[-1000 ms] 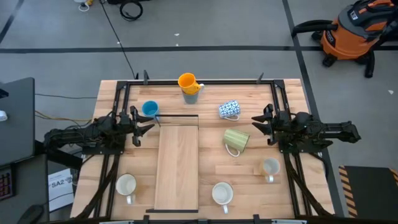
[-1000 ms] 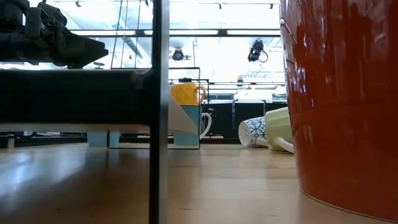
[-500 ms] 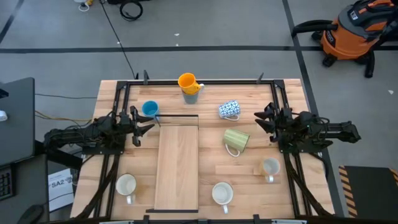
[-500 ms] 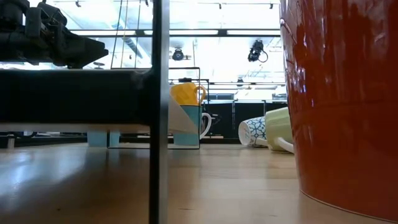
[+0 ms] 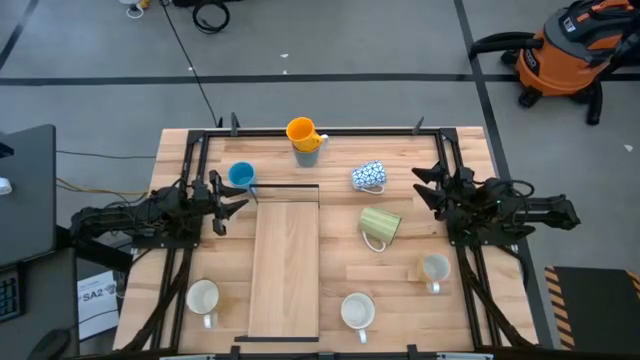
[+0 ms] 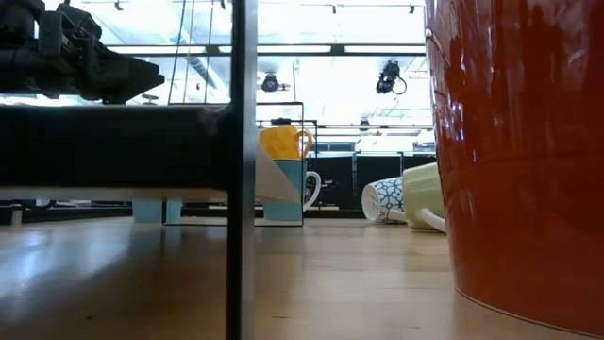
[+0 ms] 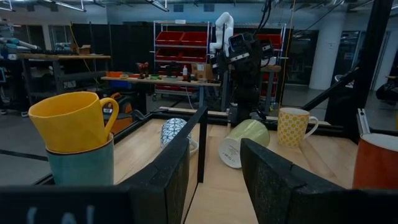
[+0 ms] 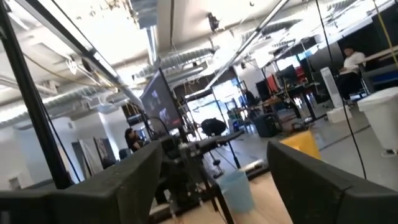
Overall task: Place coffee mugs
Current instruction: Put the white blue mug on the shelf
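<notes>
The coffee mugs lie scattered over the wooden table [image 5: 470, 150] around a long plank [image 5: 285, 265] that runs near to far down its middle. At the far edge an orange-yellow mug [image 5: 301, 131] sits tilted in the mouth of an upright greyish mug [image 5: 307, 154], its handle toward the right. Left of the plank's far end stands the bright blue mug [image 5: 241, 175], mouth up. To the right, the blue-patterned mug [image 5: 368, 176] lies on its side with its long axis left to right; which end is its mouth cannot be told from above. Nearer, the pale green mug [image 5: 380, 223] also lies on its side, its handle on the near side; in the left wrist view its base faces the left arm. Three pale mugs stand upright along the near side: one at the left [image 5: 203, 297], one just right of the plank [image 5: 358, 311], one further right [image 5: 435, 268], all with handles toward the near edge. The left gripper [image 5: 226, 203] hovers just beside the blue mug, fingers parted and holding nothing. The right gripper [image 5: 426, 187] is right of the patterned mug, fingers spread wide and holding nothing.
</notes>
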You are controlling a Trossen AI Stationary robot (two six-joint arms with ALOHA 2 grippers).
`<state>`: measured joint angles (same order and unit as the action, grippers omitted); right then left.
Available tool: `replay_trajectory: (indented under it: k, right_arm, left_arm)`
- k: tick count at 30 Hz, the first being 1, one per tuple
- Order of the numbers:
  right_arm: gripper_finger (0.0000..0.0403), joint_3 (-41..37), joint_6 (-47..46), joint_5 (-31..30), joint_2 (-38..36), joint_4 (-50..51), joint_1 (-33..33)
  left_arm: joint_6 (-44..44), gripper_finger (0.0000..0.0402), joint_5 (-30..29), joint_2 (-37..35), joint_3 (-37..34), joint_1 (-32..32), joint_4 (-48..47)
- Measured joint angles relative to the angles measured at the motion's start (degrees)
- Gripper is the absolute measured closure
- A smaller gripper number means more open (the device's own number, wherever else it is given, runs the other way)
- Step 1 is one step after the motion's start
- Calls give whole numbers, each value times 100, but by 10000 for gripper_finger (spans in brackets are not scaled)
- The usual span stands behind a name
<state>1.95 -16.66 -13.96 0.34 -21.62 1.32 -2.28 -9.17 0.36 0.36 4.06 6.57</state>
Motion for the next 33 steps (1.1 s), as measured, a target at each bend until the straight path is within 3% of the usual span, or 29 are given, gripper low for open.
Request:
replay_trajectory:
  k: [7,10,14,20,24,28,33]
  right_arm:
    - [98,628,328,-50,560,271,0]
    - [98,991,530,-601,1002,685,2]
    - [98,1707,645,-1572,1616,1930,84]
    - [98,2785,67,-1725,2531,3964,601]
    - [98,3087,-240,-1104,3078,4528,1172]
    - [98,3094,-331,-104,3657,4565,1844]
    - [98,3092,-219,625,4279,4540,2614]
  left_arm:
    - [0,251,0,0,0,0,0]
    - [0,251,0,0,0,0,0]
    - [0,251,-1,0,0,1,0]
    - [0,251,-2,0,0,1,0]
    - [1,251,-1,-1,0,1,0]
    - [0,251,-2,0,0,0,1]
    - [1,251,-2,0,0,0,0]
